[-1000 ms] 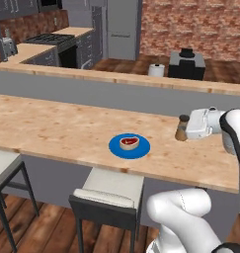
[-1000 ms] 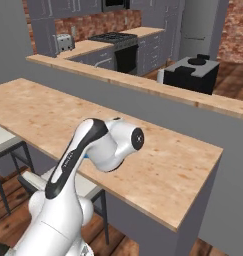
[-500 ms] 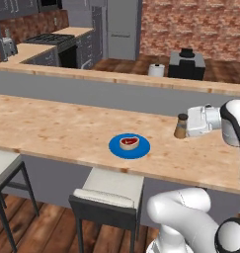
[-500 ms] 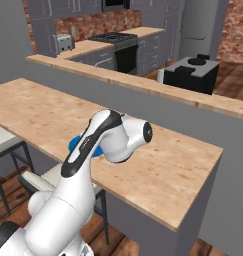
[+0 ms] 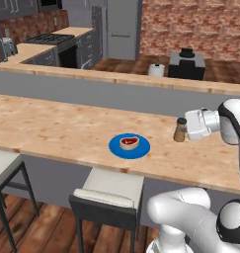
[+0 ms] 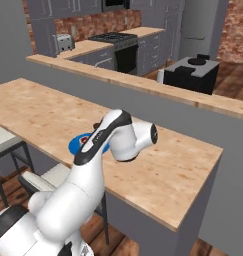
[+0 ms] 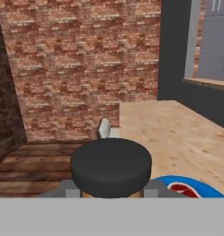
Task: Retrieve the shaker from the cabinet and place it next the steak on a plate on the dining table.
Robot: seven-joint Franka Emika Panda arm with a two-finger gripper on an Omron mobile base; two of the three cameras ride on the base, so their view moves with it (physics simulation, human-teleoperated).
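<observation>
The tan-wood shaker with its dark cap stands upright at the tabletop, to the right of the blue plate. I cannot tell whether its base touches the wood. My gripper comes in from the right and is shut on the shaker. The reddish steak lies in the middle of the plate. In the hand view the plate and steak sit low right, just past the cap. From the right base my own arm hides most of the shaker, and much of the plate shows.
The long light-wood dining table runs left to right with bare wood all around the plate. Two stools stand under its near edge. A raised grey ledge runs behind it. The table's right end is close.
The hand and shaker have sunk slightly toward the tabletop beside the plate. The arm's elbow has swung round in the right base view. Plate and steak have not moved.
</observation>
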